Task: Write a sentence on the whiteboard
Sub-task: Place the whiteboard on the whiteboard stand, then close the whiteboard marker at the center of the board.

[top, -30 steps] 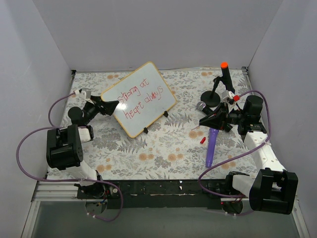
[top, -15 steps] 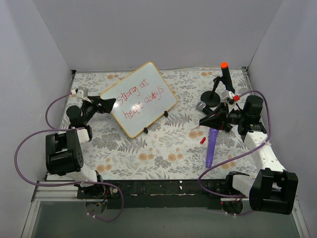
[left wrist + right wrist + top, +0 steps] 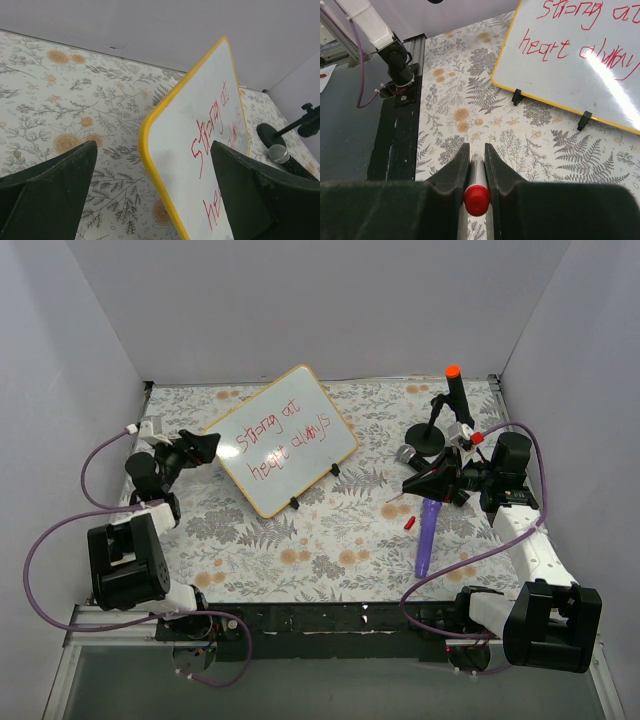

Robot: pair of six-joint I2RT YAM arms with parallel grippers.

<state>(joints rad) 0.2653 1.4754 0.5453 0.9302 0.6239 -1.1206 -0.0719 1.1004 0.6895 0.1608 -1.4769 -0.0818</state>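
Floral table [image 3: 330, 550]: 1 whiteboard [image 3: 300, 405], long axis near-left to far-right, 2-line sentence [image 3: 285, 437]; left gripper [image 3: 207, 446] agape, empty; right gripper [image 3: 477, 152] clamps 1 marker [image 3: 477, 198].

1. The left arm [image 3: 125, 545] is bent low, and the left gripper [image 3: 207, 446] is pointed to the right.
2. Its jaws are spread wide apart.
3. The right arm [image 3: 530, 550] is bent, with the right gripper [image 3: 410, 486] pointed left.
4. The right gripper is squeezed shut on a marker [image 3: 477, 197].
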